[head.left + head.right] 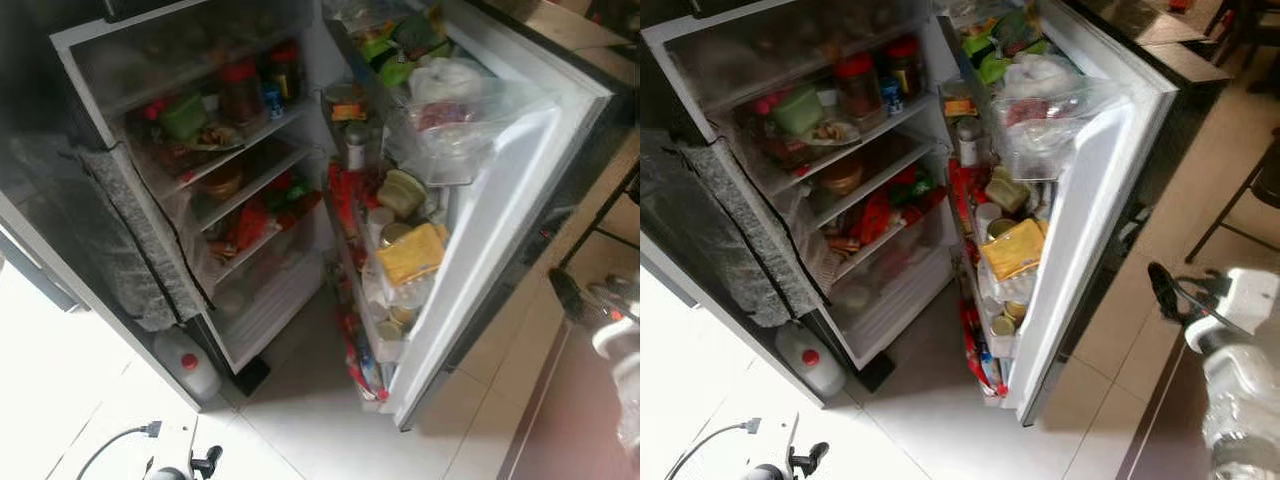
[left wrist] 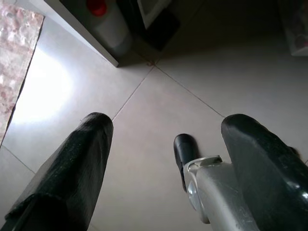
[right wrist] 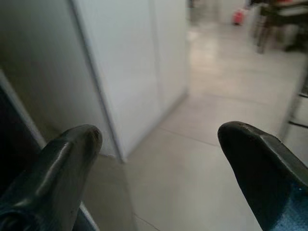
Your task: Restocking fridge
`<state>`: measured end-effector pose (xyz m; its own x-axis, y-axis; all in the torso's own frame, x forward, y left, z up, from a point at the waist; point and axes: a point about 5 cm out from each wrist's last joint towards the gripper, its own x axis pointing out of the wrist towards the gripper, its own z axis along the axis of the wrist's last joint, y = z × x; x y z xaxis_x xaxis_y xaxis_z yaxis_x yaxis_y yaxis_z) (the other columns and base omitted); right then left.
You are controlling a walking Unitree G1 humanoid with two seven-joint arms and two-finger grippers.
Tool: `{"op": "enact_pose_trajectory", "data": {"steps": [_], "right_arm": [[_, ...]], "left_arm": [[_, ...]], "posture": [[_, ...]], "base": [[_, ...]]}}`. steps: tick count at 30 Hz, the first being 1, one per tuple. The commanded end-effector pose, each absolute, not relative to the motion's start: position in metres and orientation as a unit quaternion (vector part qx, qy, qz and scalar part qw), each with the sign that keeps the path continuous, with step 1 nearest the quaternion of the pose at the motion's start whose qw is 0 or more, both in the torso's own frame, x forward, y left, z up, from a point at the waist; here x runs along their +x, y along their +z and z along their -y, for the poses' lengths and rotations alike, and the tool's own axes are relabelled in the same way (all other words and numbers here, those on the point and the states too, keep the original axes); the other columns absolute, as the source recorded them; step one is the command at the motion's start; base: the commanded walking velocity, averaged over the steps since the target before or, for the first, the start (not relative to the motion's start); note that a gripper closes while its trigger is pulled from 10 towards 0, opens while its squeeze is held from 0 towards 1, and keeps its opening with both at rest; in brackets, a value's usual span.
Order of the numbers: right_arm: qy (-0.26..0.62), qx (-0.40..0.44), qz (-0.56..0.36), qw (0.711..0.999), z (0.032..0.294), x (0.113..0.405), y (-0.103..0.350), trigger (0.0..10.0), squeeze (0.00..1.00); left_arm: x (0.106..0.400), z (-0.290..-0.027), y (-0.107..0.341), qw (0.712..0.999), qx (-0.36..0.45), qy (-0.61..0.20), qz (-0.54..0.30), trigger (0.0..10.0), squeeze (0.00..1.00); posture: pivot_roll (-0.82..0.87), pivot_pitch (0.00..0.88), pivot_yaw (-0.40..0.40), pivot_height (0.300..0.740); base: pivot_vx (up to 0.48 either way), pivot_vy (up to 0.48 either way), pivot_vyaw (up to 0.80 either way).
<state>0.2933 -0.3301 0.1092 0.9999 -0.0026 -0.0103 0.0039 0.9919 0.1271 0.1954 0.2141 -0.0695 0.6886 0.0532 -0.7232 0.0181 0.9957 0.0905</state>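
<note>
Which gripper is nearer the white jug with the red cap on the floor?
Left. The left gripper hangs just in front of the white jug, while the right gripper is beyond the open fridge door.

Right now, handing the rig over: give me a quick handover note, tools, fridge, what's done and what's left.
Left tool: open, holding nothing, hanging low over the pale tiled floor.
Right tool: open, holding nothing, out past the white fridge door.
Fridge door stands wide open; its bins and the inner shelves are already crowded with jars, packets and bottles.
A white jug with a red cap stands on the floor by the fridge's base.
Done: door open. Left: pick up stock and place it.
</note>
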Motion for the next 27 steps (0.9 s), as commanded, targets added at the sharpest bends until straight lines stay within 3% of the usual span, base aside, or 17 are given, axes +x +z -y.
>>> {"op": "enact_pose_trajectory", "data": {"steps": [1, 9, 19, 21, 26, 27], "right_arm": [[0.029, 0.064, -0.003, 0.998, 0.317, 0.3, 0.112, 10.0, 0.0], [0.085, 0.087, 0.037, 0.992, 0.279, 0.324, 0.127, 10.0, 0.0], [0.144, 0.097, 0.058, 0.983, 0.248, 0.337, 0.142, 10.0, 0.0], [0.187, 0.115, 0.061, 0.974, 0.226, 0.343, 0.145, 10.0, 0.0], [0.221, 0.115, 0.059, 0.967, 0.202, 0.351, 0.146, 10.0, 0.0], [0.242, 0.126, 0.066, 0.96, 0.186, 0.358, 0.152, 10.0, 0.0]], "left_arm": [[0.19, -0.215, -0.072, 0.913, 0.049, 0.006, -0.405, 10.0, 0.0], [0.191, -0.215, -0.072, 0.914, 0.051, 0.006, -0.401, 10.0, 0.0], [0.189, -0.214, -0.072, 0.915, 0.051, 0.006, -0.4, 10.0, 0.0], [0.189, -0.214, -0.073, 0.915, 0.051, 0.005, -0.4, 10.0, 0.0], [0.19, -0.213, -0.073, 0.915, 0.051, 0.004, -0.4, 10.0, 0.0], [0.19, -0.213, -0.072, 0.916, 0.051, 0.003, -0.399, 10.0, 0.0]], "posture": [[-0.08, 0.08, 0.046, 0.74], [-0.07, 0.085, 0.046, 0.74], [-0.06, 0.087, 0.039, 0.74], [-0.07, 0.087, 0.039, 0.74], [-0.05, 0.081, 0.037, 0.74], [-0.05, 0.081, 0.037, 0.74]], "base": [[0.0, 0.0, 0.0], [0.0, 0.0, 0.0], [0.0, 0.0, 0.0], [0.0, 0.0, 0.0], [0.0, 0.0, 0.0], [0.0, 0.0, 0.0]]}}
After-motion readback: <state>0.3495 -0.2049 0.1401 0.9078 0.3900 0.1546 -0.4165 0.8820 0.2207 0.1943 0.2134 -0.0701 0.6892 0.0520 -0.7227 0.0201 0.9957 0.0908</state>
